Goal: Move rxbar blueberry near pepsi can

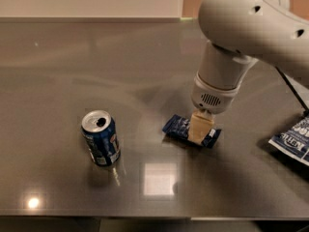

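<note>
The rxbar blueberry (177, 126), a small dark navy wrapper, is at the middle right of the dark table, low at the surface. My gripper (201, 129) comes down from the big white arm and is shut on the bar's right half; one cream finger (200, 125) shows in front of the bar. The pepsi can (100, 139), blue with a silver opened top, stands upright at the left front, about a can's height and a half to the left of the bar. I cannot tell whether the bar touches the table.
A blue-and-white chip bag (293, 142) lies at the right edge of the table. The black edge of a grey panel runs down behind the arm on the right. The table's front edge (145, 216) is close to the can.
</note>
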